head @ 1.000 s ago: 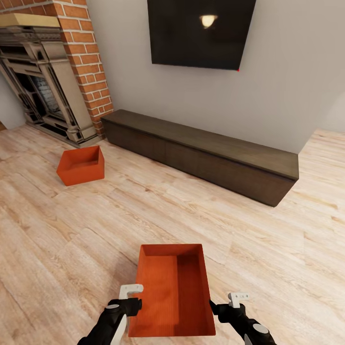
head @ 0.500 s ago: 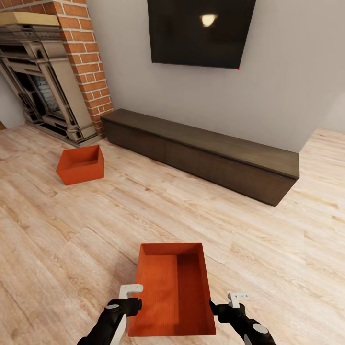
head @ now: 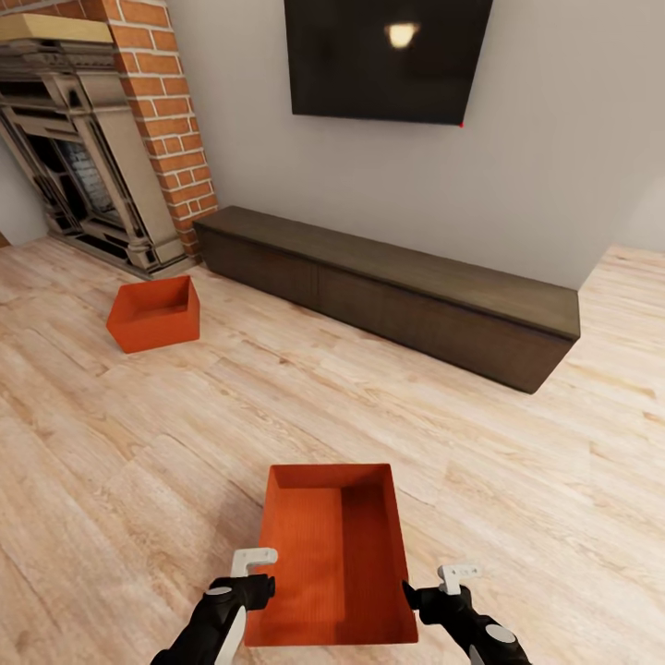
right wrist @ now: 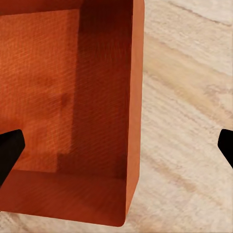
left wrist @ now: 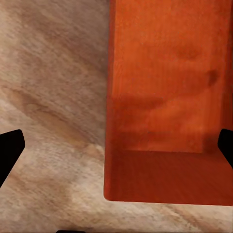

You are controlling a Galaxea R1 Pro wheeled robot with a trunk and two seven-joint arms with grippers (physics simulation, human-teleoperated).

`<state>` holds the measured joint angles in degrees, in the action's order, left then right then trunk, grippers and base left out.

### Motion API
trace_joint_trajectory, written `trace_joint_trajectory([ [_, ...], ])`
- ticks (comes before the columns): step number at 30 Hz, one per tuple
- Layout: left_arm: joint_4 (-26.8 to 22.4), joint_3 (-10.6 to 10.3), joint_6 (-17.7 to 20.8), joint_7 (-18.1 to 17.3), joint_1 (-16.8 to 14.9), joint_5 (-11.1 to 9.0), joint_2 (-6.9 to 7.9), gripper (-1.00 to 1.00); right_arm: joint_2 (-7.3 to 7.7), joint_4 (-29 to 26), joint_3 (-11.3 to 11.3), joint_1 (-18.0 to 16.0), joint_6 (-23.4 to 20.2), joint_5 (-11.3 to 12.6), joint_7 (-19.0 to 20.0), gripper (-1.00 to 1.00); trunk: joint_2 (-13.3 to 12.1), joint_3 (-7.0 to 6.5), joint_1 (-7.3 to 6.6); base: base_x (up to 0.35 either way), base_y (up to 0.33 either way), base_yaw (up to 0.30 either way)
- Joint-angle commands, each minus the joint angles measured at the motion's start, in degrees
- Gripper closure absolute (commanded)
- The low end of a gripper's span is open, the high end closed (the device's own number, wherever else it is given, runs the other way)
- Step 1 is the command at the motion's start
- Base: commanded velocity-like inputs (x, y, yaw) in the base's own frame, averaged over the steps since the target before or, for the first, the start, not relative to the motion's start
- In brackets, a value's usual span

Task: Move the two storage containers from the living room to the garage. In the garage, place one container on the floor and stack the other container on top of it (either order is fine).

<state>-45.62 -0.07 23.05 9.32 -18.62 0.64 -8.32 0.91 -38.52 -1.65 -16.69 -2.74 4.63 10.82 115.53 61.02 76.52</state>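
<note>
One orange-red storage container sits on the light wood plank floor of the living room, directly in front of me, open side up and empty. My left gripper is at its left wall, and in the left wrist view this gripper is open, its fingers straddling that wall of the container. My right gripper is at the right wall. In the right wrist view this gripper is likewise open across the rim of the container. A second storage container lies further off to the left, near the fireplace.
A long dark low cabinet runs along the white wall ahead, under a wall TV. A brick fireplace stands at the far left. Wood plank floor spreads around both containers.
The whole picture has shifted slightly, so the camera moved. The grippers stay at the sides of the near container, still open.
</note>
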Motion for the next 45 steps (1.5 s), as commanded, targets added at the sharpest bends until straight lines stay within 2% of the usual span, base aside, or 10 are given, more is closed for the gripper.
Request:
trace_joint_trajectory([
  [1, -0.10, -0.01, 0.32, 0.17, -0.01, 0.06, -0.02, -1.00, 0.06, -0.08, -0.77, -0.01, -0.25, 0.51, 0.09, -1.00, 0.43, 0.23, 0.22, 0.000, 0.000, 0.000],
  [4, -0.09, -0.01, 0.33, 0.17, -0.01, 0.06, -0.03, -1.00, 0.06, -0.07, -2.51, -0.01, -0.13, 0.60, 0.13, -1.00, 1.24, 0.59, 0.66, 0.000, 0.000, 0.000],
  [10, -0.15, 0.00, 0.29, 0.17, -0.01, 0.06, -0.03, -1.00, 0.06, -0.06, -3.58, -0.01, -0.08, 0.64, 0.09, -1.00, 1.24, 0.59, 0.66, 0.000, 0.000, 0.000],
  [13, -0.12, -0.01, 0.26, 0.17, -0.01, 0.06, -0.03, -1.00, 0.06, -0.06, -3.69, -0.01, -0.04, 0.65, 0.08, -1.00, 2.44, 1.12, 1.32, 0.000, 0.000, 0.000],
  [21, -0.12, -0.01, 0.12, 0.17, -0.01, 0.06, -0.03, -1.00, 0.06, -0.06, -3.29, -0.01, 0.14, 0.82, -0.17, -1.00, 2.44, 1.12, 1.32, 0.000, 0.000, 0.000],
  [28, -0.10, -0.01, 0.15, 0.17, -0.01, 0.06, -0.03, -1.00, 0.06, -0.06, -3.28, -0.01, 0.15, 0.82, -0.26, -1.00, 5.25, 2.38, 2.85, 0.000, 0.000, 0.000],
  [35, -0.09, -0.01, 0.19, 0.17, -0.01, 0.06, -0.11, -1.00, 0.06, -0.06, -3.50, -0.01, 0.21, 0.76, -2.95, -1.00, 5.65, 2.56, 3.07, 0.000, 0.000, 0.000],
  [45, -0.09, -0.01, 0.12, 0.17, -0.01, 0.14, -0.11, -1.00, 0.06, -0.06, -3.54, -0.01, 0.27, 0.82, -3.25, -1.00, 9.66, 4.36, 5.27, 0.000, 0.000, 0.000],
])
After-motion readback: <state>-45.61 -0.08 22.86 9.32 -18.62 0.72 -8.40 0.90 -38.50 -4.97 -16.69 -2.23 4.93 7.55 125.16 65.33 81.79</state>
